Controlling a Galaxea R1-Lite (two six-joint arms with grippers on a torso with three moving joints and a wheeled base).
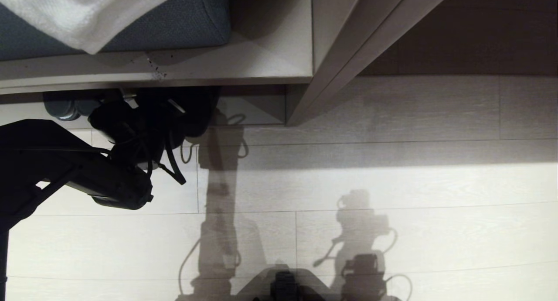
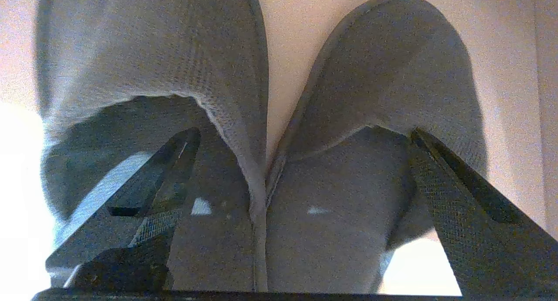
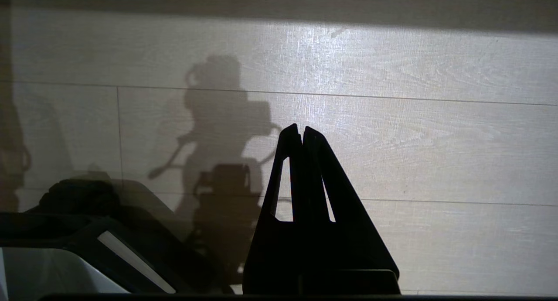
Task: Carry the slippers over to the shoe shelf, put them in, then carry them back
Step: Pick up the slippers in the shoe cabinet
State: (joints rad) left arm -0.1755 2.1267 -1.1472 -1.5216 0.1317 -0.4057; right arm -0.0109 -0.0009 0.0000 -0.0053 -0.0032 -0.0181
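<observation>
Two grey fabric slippers (image 2: 183, 52) (image 2: 392, 65) lie side by side, toes pointing away, on a pale board. In the head view they show as a dark mass (image 1: 198, 111) at the mouth of the shoe shelf (image 1: 261, 107) under the bench. My left gripper (image 2: 305, 135) is open wide over their heel ends. One finger (image 2: 165, 174) reaches into the opening of one slipper, and the other finger (image 2: 457, 196) lies at the opening of the second. My left arm (image 1: 87, 170) stretches toward the shelf. My right gripper (image 3: 301, 128) hangs shut above the floor, holding nothing.
A blue cushion (image 1: 174, 22) with a white towel (image 1: 87, 13) lies on the bench top. A slanted pale panel (image 1: 348, 39) stands to the right of the shelf. Rounded grey-blue shapes (image 1: 65, 109) sit in the shelf further left. Pale plank floor (image 1: 392, 183) spreads in front.
</observation>
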